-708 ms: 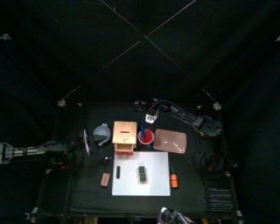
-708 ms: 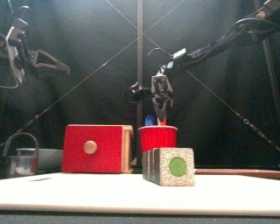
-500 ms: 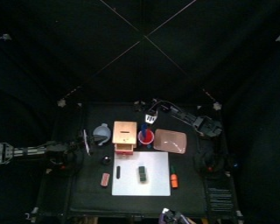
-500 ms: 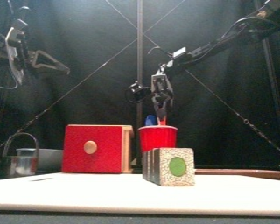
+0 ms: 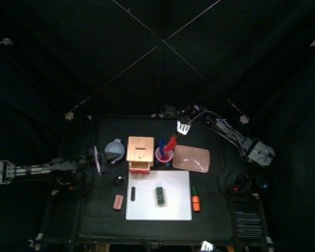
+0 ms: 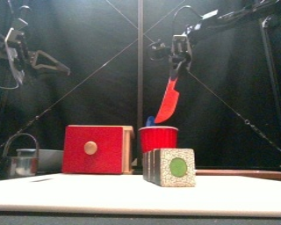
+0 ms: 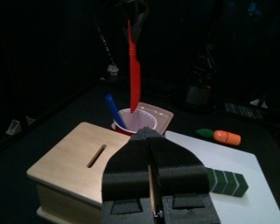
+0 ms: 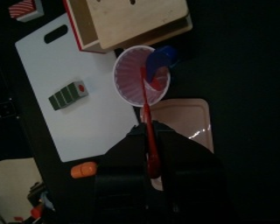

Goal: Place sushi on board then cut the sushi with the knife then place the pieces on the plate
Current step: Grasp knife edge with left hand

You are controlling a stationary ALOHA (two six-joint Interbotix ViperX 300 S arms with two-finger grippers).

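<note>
Red toy knife hung blade-down from the right gripper, whose jaws were clamped on its handle high above the table. We saw the blade's tip at the rim of the red cup straight beneath those jaws; whether it was clear of the cup we could not tell. A blue knife stood in the cup.

The toy sushi roll, dark green blocks with a green disc on the pale end, stood whole on the white cutting board, nearer the table's front than the cup. A pale wooden box with a red drawer front sat just beside the cup, at the board's back edge. The pink tray lay flat on the cup's other side, under the right arm. An orange toy lay just off the board's right edge.

We found the left gripper held above the table's left side, well apart from the board, its jaws drawn together on nothing. A blue-grey bowl and a metal cutter sat to the left of the box.
</note>
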